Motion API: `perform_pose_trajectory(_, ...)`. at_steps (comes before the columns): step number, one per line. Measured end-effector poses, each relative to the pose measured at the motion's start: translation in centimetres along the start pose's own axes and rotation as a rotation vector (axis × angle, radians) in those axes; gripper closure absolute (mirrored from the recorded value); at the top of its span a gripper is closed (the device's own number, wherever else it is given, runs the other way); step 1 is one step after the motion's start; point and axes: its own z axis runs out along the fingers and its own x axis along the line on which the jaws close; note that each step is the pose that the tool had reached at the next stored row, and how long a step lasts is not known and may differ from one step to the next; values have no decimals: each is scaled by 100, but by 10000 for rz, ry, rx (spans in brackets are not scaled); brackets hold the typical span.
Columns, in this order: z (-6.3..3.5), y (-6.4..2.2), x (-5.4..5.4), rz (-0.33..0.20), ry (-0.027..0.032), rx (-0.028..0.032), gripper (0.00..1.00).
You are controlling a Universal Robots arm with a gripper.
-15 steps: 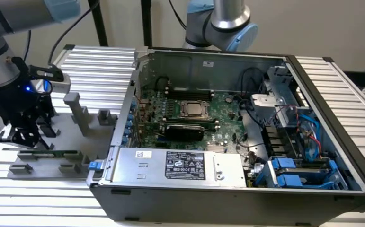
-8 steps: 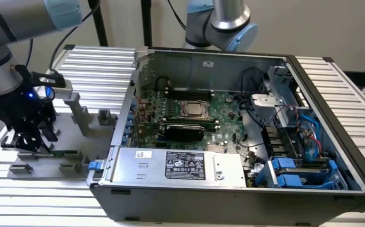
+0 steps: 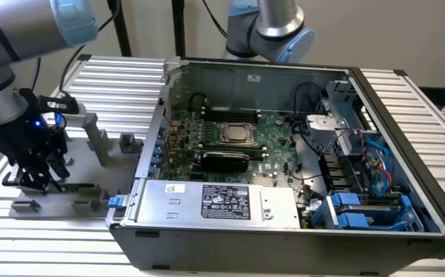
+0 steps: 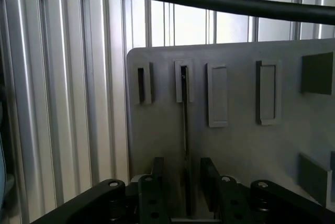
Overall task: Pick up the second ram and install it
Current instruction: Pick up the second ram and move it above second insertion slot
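One black gripper (image 4: pixel 183 179), its two fingers spread, is straddling the one thin green circuit-board ram stick (image 4: pixel 185 130), standing edge-on on a grey fixture plate (image 4: pixel 157 135) among several slotted grey plastic blocks (image 4: pixel 217 96), beside one open computer case (image 3: pixel 284 144) on the ribbed metal counter (image 3: pixel 122 81).

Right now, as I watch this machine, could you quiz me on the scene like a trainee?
1. True or false: the second ram is already plugged into the motherboard.
2. The second ram stands: A) in a person's hand B) on the grey fixture plate C) on the floor
3. Fill in: the end effector has one finger on each ____ of the ram.
Key: 1 false; 2 B; 3 side.
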Motion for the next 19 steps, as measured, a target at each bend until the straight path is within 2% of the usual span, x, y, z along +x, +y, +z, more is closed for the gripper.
perform_pose_trajectory(11, 191, 13, -52, -100, -5, 3, 58)
perform_pose_trajectory(14, 197, 14, -61, -106, 0, -7, 60)
perform_pose_trajectory(15, 198, 14, -63, -106, 2, -9, 67)
perform_pose_trajectory(19, 199, 14, -75, -106, 4, -14, 69)
